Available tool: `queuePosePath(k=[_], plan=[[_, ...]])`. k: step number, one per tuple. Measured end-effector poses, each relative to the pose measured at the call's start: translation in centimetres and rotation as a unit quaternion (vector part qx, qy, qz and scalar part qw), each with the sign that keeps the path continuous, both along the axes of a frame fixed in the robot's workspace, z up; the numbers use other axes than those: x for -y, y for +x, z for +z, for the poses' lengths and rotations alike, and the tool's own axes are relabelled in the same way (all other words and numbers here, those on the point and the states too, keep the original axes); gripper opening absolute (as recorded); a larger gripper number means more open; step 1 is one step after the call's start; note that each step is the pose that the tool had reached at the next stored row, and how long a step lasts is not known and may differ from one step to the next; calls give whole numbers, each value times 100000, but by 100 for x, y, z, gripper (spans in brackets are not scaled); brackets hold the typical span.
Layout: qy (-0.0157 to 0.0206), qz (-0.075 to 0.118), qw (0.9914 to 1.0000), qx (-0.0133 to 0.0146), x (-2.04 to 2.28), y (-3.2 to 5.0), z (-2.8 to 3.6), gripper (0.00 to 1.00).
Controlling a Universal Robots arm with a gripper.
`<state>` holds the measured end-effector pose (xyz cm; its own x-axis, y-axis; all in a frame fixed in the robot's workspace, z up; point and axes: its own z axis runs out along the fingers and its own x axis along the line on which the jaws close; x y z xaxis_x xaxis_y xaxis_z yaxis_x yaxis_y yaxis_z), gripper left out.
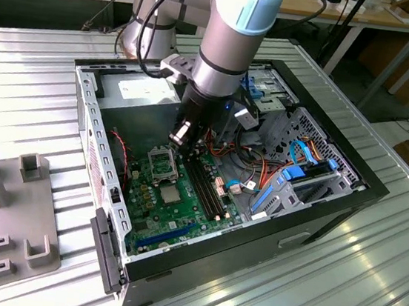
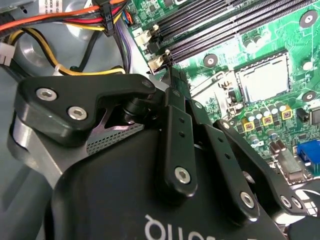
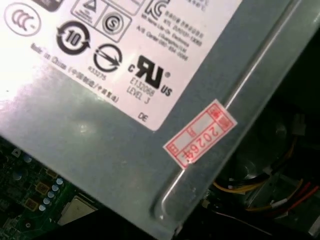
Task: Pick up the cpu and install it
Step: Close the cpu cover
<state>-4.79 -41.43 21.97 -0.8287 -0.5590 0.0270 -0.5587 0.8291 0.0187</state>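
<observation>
Overhead, Jaws Hang Above the Motherboard

The black jaws (image 1: 180,137) are shut. They hang over the green motherboard (image 1: 182,210), beside its square black-and-metal framed socket (image 1: 160,164). The small flat silver-grey square cpu (image 1: 169,195) lies in that socket, inside the open black computer case (image 1: 317,211) on the ribbed metal table (image 1: 368,278).

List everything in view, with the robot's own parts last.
table: one, ribbed silver, under everything
computer case: one, black, open on the table
motherboard: one, green, inside the case
power supply: one, grey box, far corner of the case
socket: one, black-and-metal frame, on the motherboard
cpu: one, silver-grey, lying in the socket
cables: several, blue, red and orange, exterior view's right of the case
fixture: one, grey, exterior view's left
arm: one, silver with pale blue caps
gripper: one, black, above the socket
</observation>
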Motion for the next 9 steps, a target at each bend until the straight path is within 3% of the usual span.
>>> queuePosePath(k=[5, 9], plan=[[201, 23, 100000, 1, -16, -4, -23, 11], [626, 24, 99998, 2, -39, -22, -52, 11]])
